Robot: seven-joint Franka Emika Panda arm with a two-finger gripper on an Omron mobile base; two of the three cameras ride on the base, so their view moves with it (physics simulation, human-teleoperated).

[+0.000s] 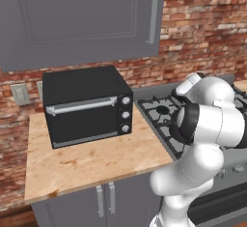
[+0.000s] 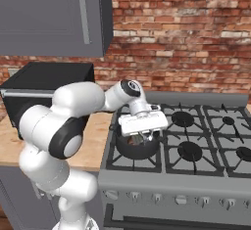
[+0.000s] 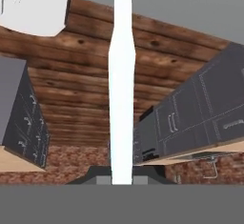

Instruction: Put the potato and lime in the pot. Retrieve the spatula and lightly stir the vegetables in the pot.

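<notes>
The dark grey pot (image 2: 137,148) sits on the front left burner of the stove. My gripper (image 2: 141,136) hangs just above it, fingers pointing roughly level, out toward the room. In the hand view the gripper (image 3: 122,180) is shut on the spatula (image 3: 121,99), whose long pale handle runs straight up the middle from between the dark fingertips (image 3: 97,180). The spatula's slotted head is out of sight. The white hand hides most of the pot's inside, so the potato and the lime are hidden. In the left base view my own arm covers the pot.
A black toaster oven (image 1: 84,105) stands on the wooden counter (image 1: 87,163) left of the stove (image 2: 196,150). Grey wall cabinets (image 1: 82,18) hang above the counter and a brick wall (image 2: 186,43) closes the back. The other burners carry nothing.
</notes>
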